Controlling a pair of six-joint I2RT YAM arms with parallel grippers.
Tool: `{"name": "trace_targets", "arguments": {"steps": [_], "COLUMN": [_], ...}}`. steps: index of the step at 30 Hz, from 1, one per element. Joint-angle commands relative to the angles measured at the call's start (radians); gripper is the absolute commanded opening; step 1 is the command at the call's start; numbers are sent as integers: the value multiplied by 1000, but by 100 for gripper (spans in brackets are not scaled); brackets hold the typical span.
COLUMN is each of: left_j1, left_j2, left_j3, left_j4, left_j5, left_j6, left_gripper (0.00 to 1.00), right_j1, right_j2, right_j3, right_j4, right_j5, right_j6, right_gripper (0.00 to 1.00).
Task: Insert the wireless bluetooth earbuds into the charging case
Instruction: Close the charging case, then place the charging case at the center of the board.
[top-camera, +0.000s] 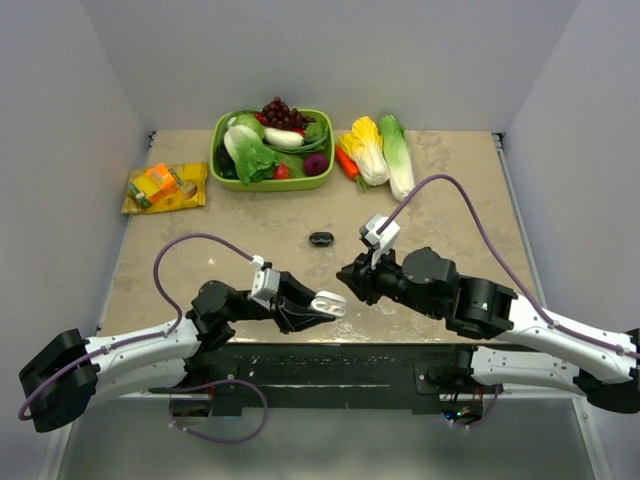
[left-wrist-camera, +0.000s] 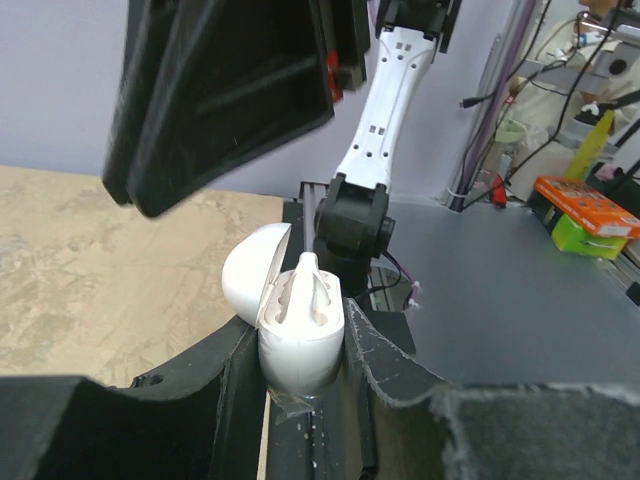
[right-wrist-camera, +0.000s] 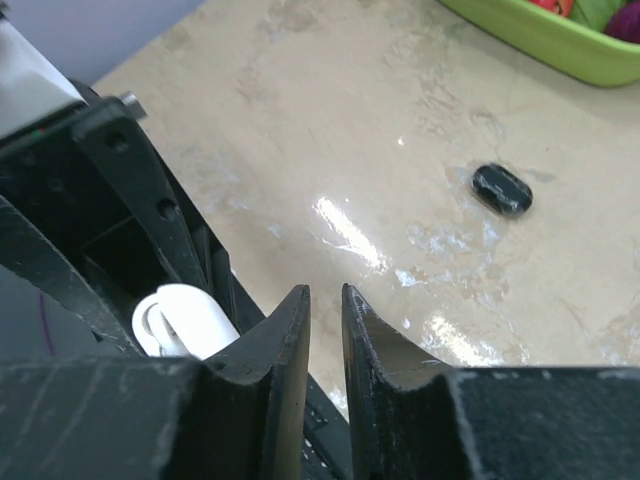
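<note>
My left gripper (top-camera: 322, 304) is shut on a white charging case (left-wrist-camera: 300, 335) and holds it upright above the table's near edge, its lid (left-wrist-camera: 252, 270) swung open toward the back. White bud shapes sit in its wells, and one white piece (left-wrist-camera: 308, 278) stands up in the middle. My right gripper (top-camera: 352, 276) hovers just right of the case; in the right wrist view (right-wrist-camera: 325, 298) its jaws stand a narrow gap apart with nothing between them. The case also shows in that view (right-wrist-camera: 180, 318). A small black oval thing (top-camera: 320, 238) lies on the table. No separate black buds show.
A green basket (top-camera: 272, 183) of vegetables stands at the back, with cabbages (top-camera: 380, 150) to its right and a yellow snack packet (top-camera: 165, 188) at the back left. The black oval thing also shows in the right wrist view (right-wrist-camera: 502, 189).
</note>
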Motion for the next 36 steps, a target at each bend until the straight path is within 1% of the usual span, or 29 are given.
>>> {"name": "trace_targets", "arguments": {"steps": [1,7,13,18,24,26,27,28,29,30,31,32,33,35,36], "left_j1": [-4,-4,-4,-4,-4,-4,-4,-4,-4,-4,-3,-4,-3,8,16], "left_j2": [-34,-44,-54,-64,-63,-67,-70,-70,-72,-70,-70,-66,-63,-40,-29], "left_j3": [-19,-24,-27,-27,-28,-28,-27,-27,-28,-34,-38,-41,-50,-56,-48], "left_j4": [65,62,61,48,44,32,16,-29,-56,-83,-138,-166,-192,-249,-275], "left_j5": [-80,-98,-118,-138,-149,-163,-208,-251,-303,-434,-509,-588,-735,-842,-918], "left_j6": [31,37,42,51,55,58,58,57,48,35,14,-38,-72,-156,-191], "left_gripper": [0,0,0,0,0,0,0,0,0,0,0,0,0,0,0], "right_j1": [-2,-2,-2,-1,-1,-1,-2,-2,-2,-2,-2,-2,-1,-2,-2], "right_j2": [5,38,62,59,47,18,1,-25,-48,-97,-122,-140,-171,-177,-160], "right_j3": [3,9,12,6,6,5,-3,-24,-40,-57,-95,-119,-142,-205,-221], "right_j4": [23,34,40,57,54,39,37,41,46,52,72,86,101,127,132], "right_j5": [17,-38,-127,-179,-156,-43,0,135,194,248,287,339,351,368,371], "right_j6": [27,17,1,-6,-3,30,67,84,101,127,136,142,153,165,181], "right_gripper": [25,25,25,25,26,31,34,38,40,43,43,44,45,45,45]}}
